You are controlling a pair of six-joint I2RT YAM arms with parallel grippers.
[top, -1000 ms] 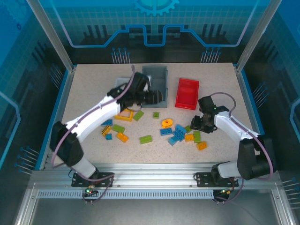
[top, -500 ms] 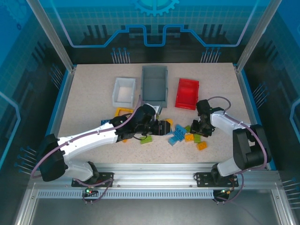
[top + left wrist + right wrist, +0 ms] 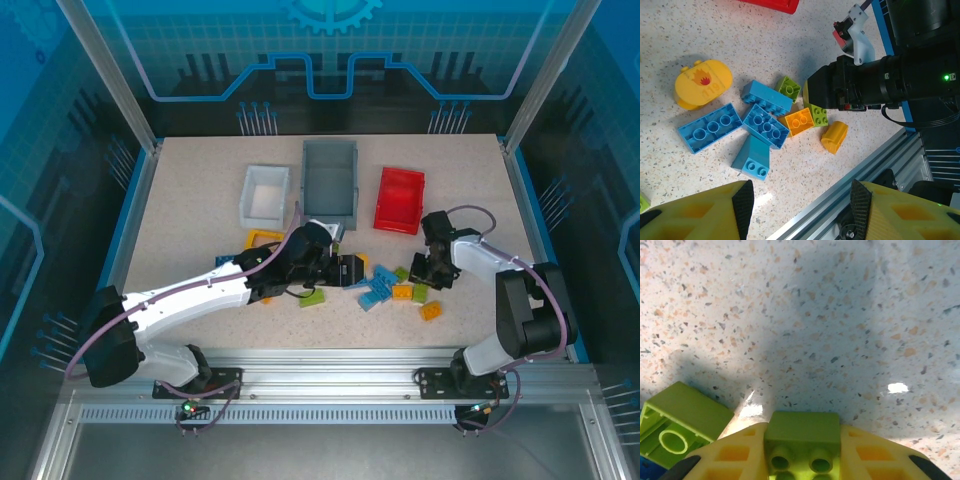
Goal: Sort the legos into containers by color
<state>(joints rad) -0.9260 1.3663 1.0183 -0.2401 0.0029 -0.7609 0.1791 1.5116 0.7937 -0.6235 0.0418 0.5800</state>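
The right pincer [image 3: 802, 452] holds a lime brick [image 3: 802, 432] at the bottom centre of its wrist view. The yellow fingers [image 3: 735, 455] press flat on two opposite sides, with the studs facing the camera. The brick looks like light, rigid, glossy plastic, so it should neither bend nor crush. Its smooth walls could slip or twist under an off-centre hold, and the flat side faces seem a safer place to grip than the studded top. A second lime brick [image 3: 680, 420] lies just beside it at lower left. The left pincer [image 3: 799, 200] hangs wide and empty over the loose pile in the middle of its view, above blue bricks [image 3: 710, 127], an orange brick [image 3: 800, 120] and a round yellow piece [image 3: 702, 87] that may roll. The desk [image 3: 190, 210] is a pale speckled slab, hard and slightly shiny, so pieces would likely skid if nudged. At its far side, in the upper middle of the overhead view, stand a white bin [image 3: 247, 195], a grey bin [image 3: 308, 180] and a red bin [image 3: 400, 200]. Blue-lit clear panels [image 3: 330, 60] wall the cell, and an aluminium rail [image 3: 320, 385] runs along the near edge.
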